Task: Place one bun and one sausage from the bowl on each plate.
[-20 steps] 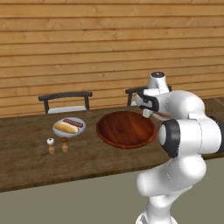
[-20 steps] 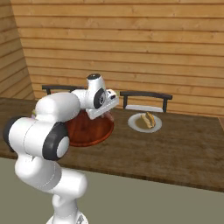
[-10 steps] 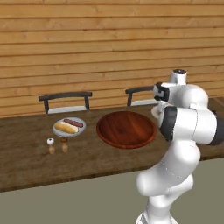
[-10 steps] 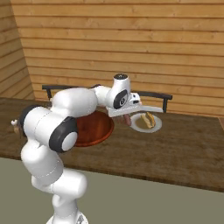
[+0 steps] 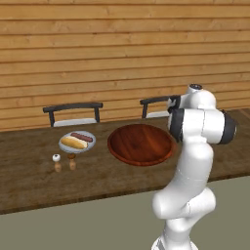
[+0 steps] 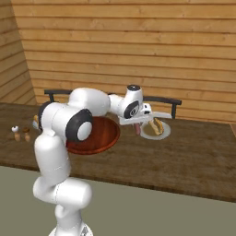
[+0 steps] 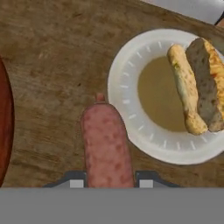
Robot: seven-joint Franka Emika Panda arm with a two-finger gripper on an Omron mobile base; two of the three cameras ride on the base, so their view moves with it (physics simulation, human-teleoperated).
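My gripper [image 6: 137, 123] is shut on a pink sausage [image 7: 106, 148], which hangs end-down just above the table. It hovers at the near-left rim of the right white plate [image 7: 131, 118], between that plate and the bowl. A bun [image 7: 197, 85] lies on the far side of this plate [image 6: 148, 134]. The dark reddish-brown wooden bowl [image 5: 140, 144] sits mid-table with nothing showing inside; its rim [image 7: 3, 127] edges the hand view. The left plate [image 5: 64, 146] carries a bun [image 5: 73, 143] and a sausage [image 5: 82, 137].
Two small shakers [image 5: 57, 162] [image 5: 72, 161] stand in front of the left plate. Two dark chairs [image 5: 73, 112] [image 5: 156, 105] are pushed in behind the table, against a wooden plank wall. The table's front edge runs close below the bowl.
The arm has swung right, from over the bowl to the right plate's rim, carrying the sausage along. The bowl and plates have stayed put.
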